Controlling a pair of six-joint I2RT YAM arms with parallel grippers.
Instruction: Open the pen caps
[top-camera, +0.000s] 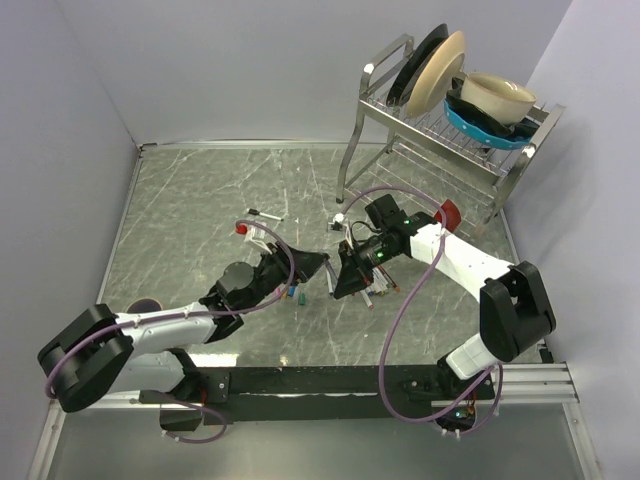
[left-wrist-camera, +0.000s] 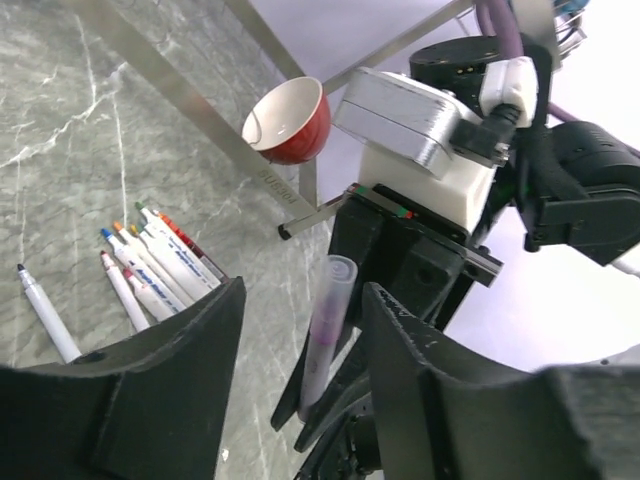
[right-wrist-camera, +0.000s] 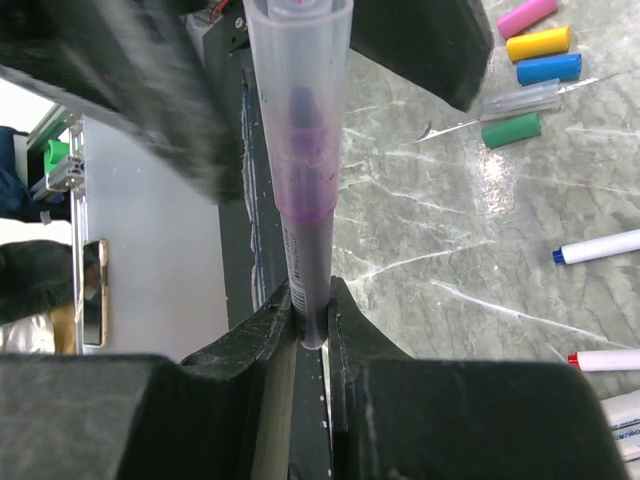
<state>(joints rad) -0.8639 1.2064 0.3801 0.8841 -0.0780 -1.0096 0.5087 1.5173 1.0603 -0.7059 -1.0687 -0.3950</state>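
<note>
Firmly, the right gripper (right-wrist-camera: 310, 312) pinches a pen (right-wrist-camera: 308, 265) wearing a translucent purple-tinted cap (right-wrist-camera: 298, 100); left gripper (left-wrist-camera: 303, 300) gapes.

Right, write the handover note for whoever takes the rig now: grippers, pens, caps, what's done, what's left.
Right gripper: shut on the barrel of a purple pen, held up off the table.
Left gripper: open, jaws either side of that pen's clear cap, not gripping it.
Loose caps: pink, yellow, blue, clear and green, lying together on the table.
Done: several uncapped pens lie in a bunch, one more apart.
Left: close on the clear cap and pull it off. Cannot tell whether other capped pens remain.
</note>
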